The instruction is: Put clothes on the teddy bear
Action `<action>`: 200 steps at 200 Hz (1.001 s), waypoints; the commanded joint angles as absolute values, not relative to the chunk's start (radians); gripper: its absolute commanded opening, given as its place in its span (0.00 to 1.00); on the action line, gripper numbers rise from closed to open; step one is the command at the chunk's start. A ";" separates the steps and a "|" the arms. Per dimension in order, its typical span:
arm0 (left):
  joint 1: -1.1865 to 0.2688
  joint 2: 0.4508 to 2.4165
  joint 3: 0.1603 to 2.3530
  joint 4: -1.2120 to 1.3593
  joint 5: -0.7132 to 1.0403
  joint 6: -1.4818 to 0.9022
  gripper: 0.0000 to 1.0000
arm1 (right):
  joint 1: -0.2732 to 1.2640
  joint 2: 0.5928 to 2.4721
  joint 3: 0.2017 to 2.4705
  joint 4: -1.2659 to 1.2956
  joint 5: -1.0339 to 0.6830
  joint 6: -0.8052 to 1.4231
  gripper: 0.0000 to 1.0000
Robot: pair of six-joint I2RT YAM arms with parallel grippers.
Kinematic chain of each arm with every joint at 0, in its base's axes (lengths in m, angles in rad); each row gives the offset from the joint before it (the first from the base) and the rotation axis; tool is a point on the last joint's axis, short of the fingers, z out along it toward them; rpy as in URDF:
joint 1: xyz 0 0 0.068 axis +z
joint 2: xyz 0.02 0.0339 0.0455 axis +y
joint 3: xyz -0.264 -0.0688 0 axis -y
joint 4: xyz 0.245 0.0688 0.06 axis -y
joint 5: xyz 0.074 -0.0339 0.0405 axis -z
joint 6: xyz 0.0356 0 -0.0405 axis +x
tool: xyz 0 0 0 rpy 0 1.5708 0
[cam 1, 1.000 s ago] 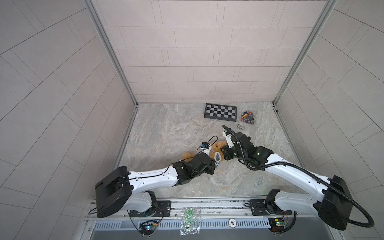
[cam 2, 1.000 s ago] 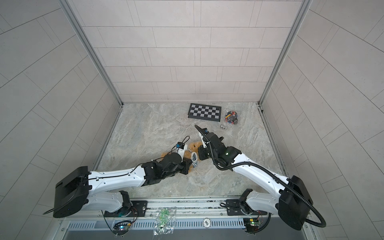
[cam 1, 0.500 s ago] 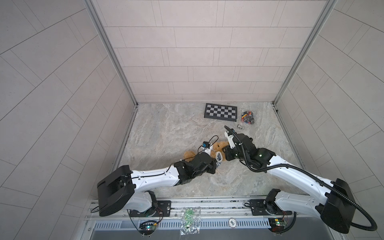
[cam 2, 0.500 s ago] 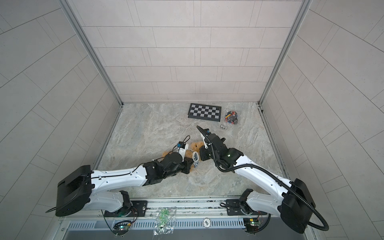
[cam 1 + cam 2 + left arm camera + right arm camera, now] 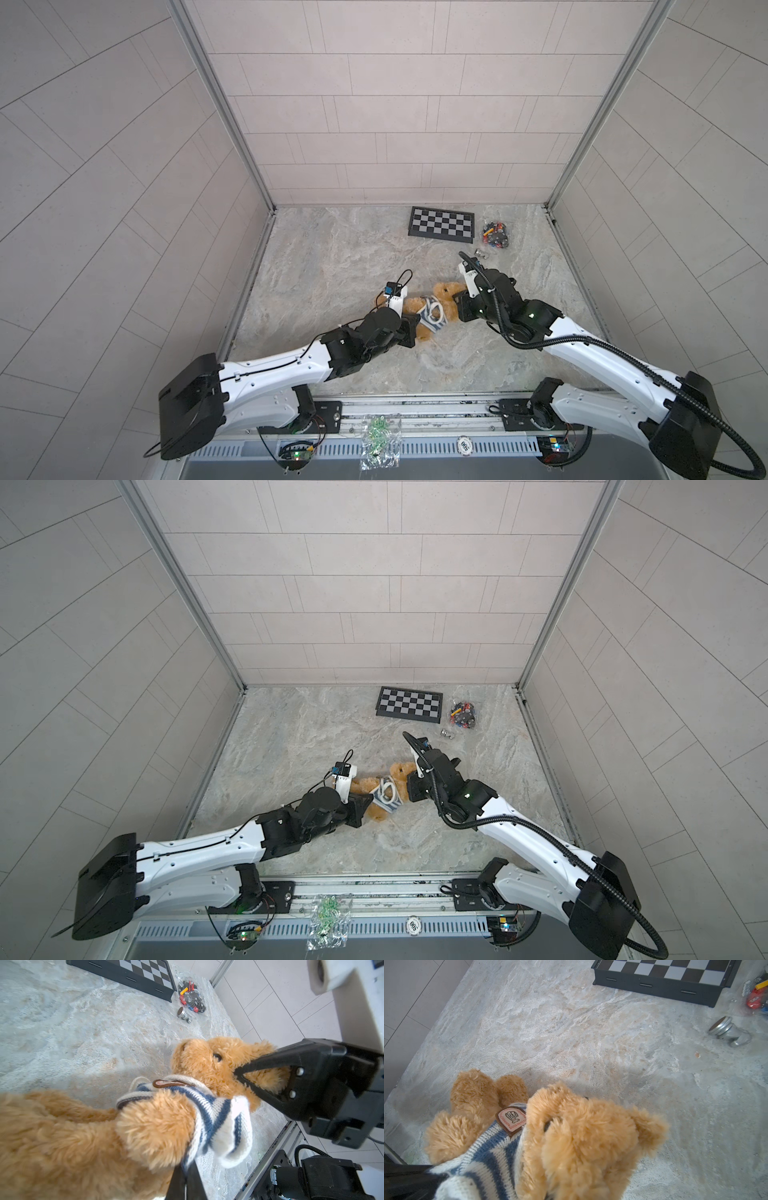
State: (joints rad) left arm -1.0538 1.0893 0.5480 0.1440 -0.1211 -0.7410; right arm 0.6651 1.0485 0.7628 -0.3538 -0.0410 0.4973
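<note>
two arms hold the teddy bear [image 5: 445, 291] between them on the table [image 5: 332, 257], its long axis running arm to arm: head toward the right arm, legs toward the left. right fingers [image 5: 241, 1073] are pinched shut on fur at the side of its head. left fingers [image 5: 188, 1175] are clamped tight on the hem of the striped sweater [image 5: 432, 318], bunched at the chest. the hem's way down the body likely lies straight toward the left arm. whether the near paw has cleared its sleeve is hard to tell.
</note>
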 commanded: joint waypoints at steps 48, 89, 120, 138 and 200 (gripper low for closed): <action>-0.968 0.968 0.464 0.097 -0.184 -0.767 0.00 | 0.656 0.999 0.750 -0.403 0.020 0.461 0.00; -0.948 0.918 0.424 0.090 -0.247 -0.815 0.00 | 0.657 0.981 0.753 -0.418 0.009 0.435 0.00; -0.946 0.908 0.414 0.110 -0.246 -0.807 0.00 | 0.659 0.982 0.762 -0.409 -0.008 0.415 0.00; -0.946 0.964 0.460 0.139 -0.126 -0.733 0.00 | 0.674 1.001 0.784 -0.403 -0.041 0.391 0.00; -0.947 1.057 0.550 0.156 0.098 -0.624 0.14 | 0.747 1.009 0.805 -0.360 -0.060 0.335 0.00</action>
